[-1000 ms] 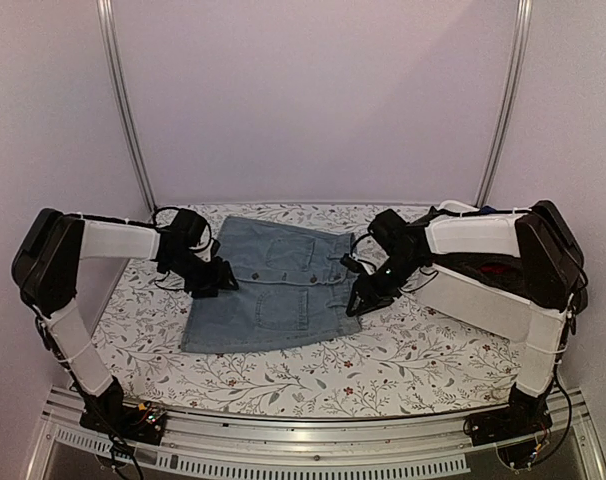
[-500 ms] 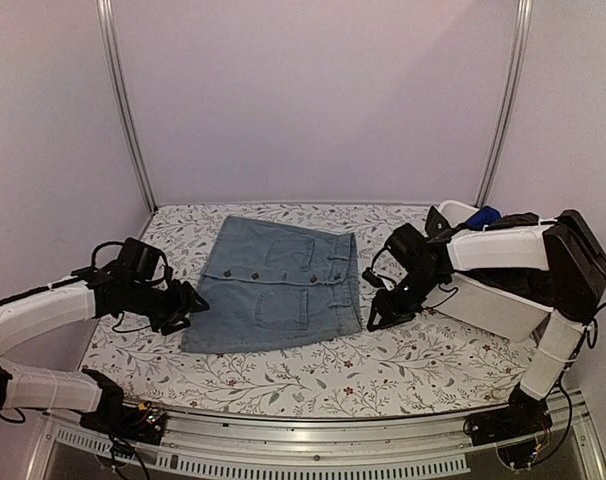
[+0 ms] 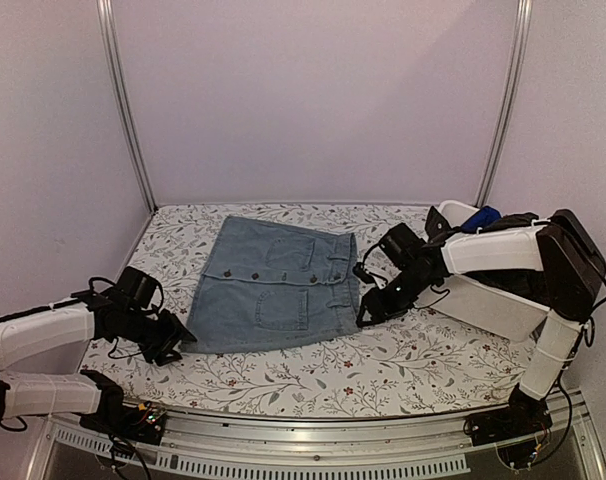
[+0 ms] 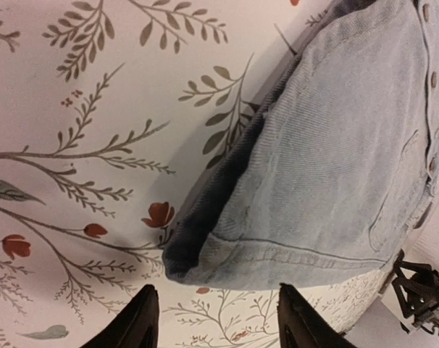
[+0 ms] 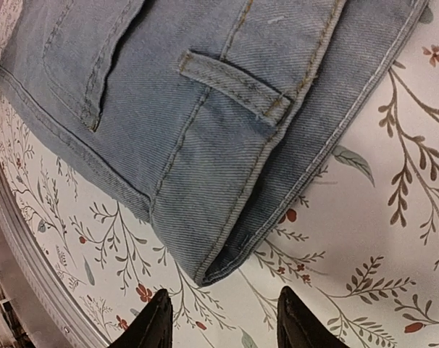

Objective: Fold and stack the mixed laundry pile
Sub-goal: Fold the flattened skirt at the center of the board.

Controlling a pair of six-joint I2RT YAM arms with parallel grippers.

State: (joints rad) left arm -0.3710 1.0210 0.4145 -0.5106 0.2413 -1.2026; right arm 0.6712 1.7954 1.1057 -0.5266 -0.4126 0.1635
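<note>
A light blue denim piece (image 3: 278, 285) lies flat in the middle of the floral table cover. My left gripper (image 3: 175, 342) sits low just off its near-left corner. In the left wrist view that folded corner (image 4: 227, 254) lies just beyond the open left gripper (image 4: 218, 320), with nothing between the fingers. My right gripper (image 3: 367, 314) hovers at the near-right corner. In the right wrist view the waistband corner (image 5: 223, 261) lies just ahead of the open, empty right gripper (image 5: 221, 320). Royal blue cloth (image 3: 481, 215) and dark cloth (image 3: 518, 219) show in the bin.
A white plastic bin (image 3: 483, 305) stands at the right edge, partly covered by my right arm. The floral table cover (image 3: 403, 360) spans the table. Walls close in at the back and both sides, with a metal rail (image 3: 303, 455) along the near edge.
My left arm has moved to the denim's near-left corner. My right gripper has stayed at the near-right corner and its jaws have opened wider.
</note>
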